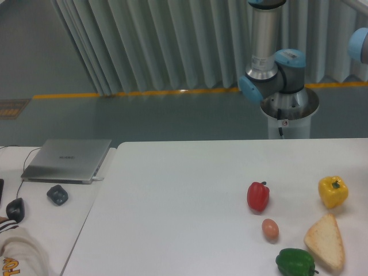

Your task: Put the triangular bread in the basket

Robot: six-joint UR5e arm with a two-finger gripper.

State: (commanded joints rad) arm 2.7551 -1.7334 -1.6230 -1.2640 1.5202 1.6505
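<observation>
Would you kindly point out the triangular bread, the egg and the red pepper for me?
triangular bread [325, 241], fixed camera view, middle of its pale face.
egg [270, 229], fixed camera view, centre of the shell.
red pepper [258, 196], fixed camera view, middle of its body.

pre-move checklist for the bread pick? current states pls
1. Triangular bread located: ok, lying flat near the table's front right corner.
2. Top approach to bread clear: ok, nothing lies on it.
3. Side clearance: not ok, green pepper sits close on its left; yellow pepper lies behind, egg and red pepper farther left.
4. Basket located: not ok, none in view.
5. Hand state: cannot tell, hand out of frame; only the arm's base shows.
</observation>
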